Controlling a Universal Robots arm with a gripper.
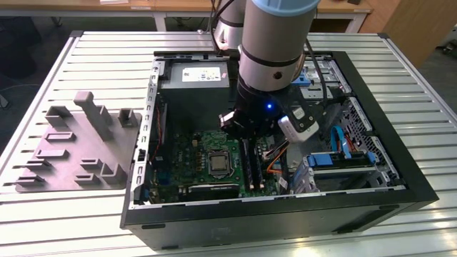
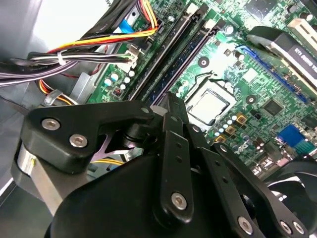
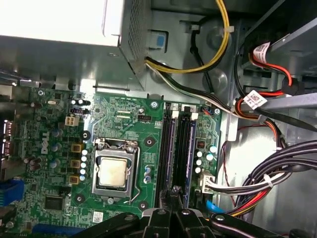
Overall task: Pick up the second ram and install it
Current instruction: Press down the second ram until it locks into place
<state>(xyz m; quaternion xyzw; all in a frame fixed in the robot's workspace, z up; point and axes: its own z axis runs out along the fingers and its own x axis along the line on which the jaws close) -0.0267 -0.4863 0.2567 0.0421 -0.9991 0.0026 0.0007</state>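
Fingers pressed together above the slot rails, ram hidden.

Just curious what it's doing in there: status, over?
Gripper shut, low over the board. Ram apparently seated, right beneath it. Cables alongside, clear.

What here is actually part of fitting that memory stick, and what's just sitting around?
In the job: gripper; second ram, seemingly seated in a slot beneath it; memory slots.
Just there: grey fixture tray; power supply; processor; cable bundle.
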